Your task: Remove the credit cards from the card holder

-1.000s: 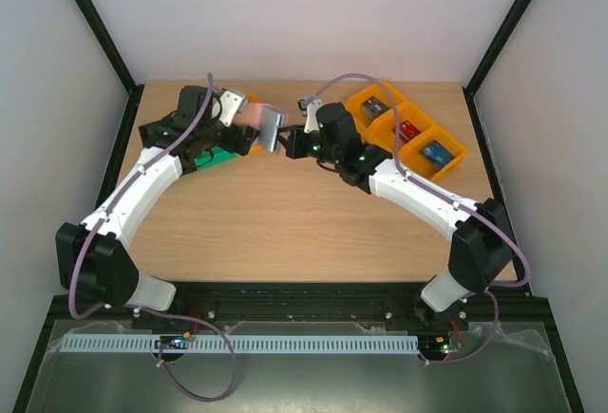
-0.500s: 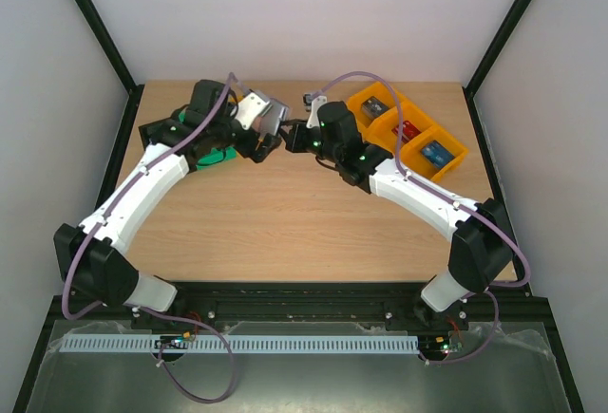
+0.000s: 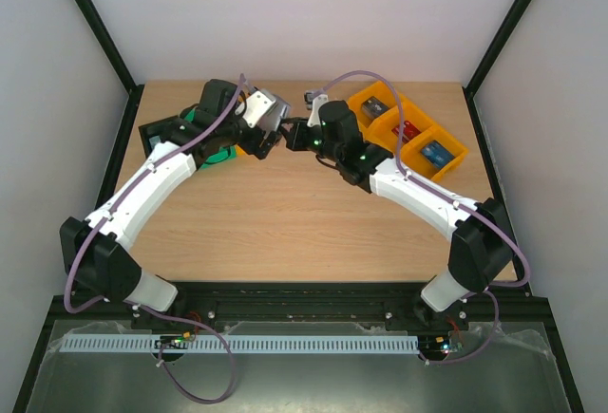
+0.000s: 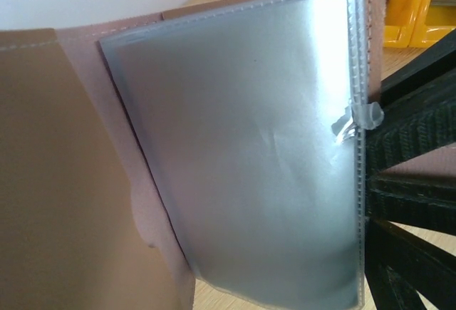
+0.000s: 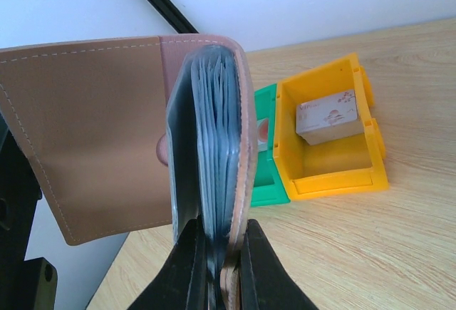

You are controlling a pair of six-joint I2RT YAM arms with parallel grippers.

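The right gripper (image 5: 217,260) pinches the open card holder (image 5: 100,125) in its jaws above the worktop's (image 3: 285,214) far middle, so extraction is in hand (no card visibly out), and the left gripper (image 3: 255,136), jaws wide, likely must nip a credit card's edge.

The card holder (image 5: 107,132) is held upright and open off the tabletop, its lower edge pinched between the right fingers (image 5: 262,278). It is tan-brown outside with pale stitching. One cover swings out left of those fingers, and the other stands straight above them. A stack of clear greyish plastic sleeves (image 4: 249,146) rises between the covers. A whitish box with red marks lies well right of the fingers, in a yellow bin (image 5: 335,182).
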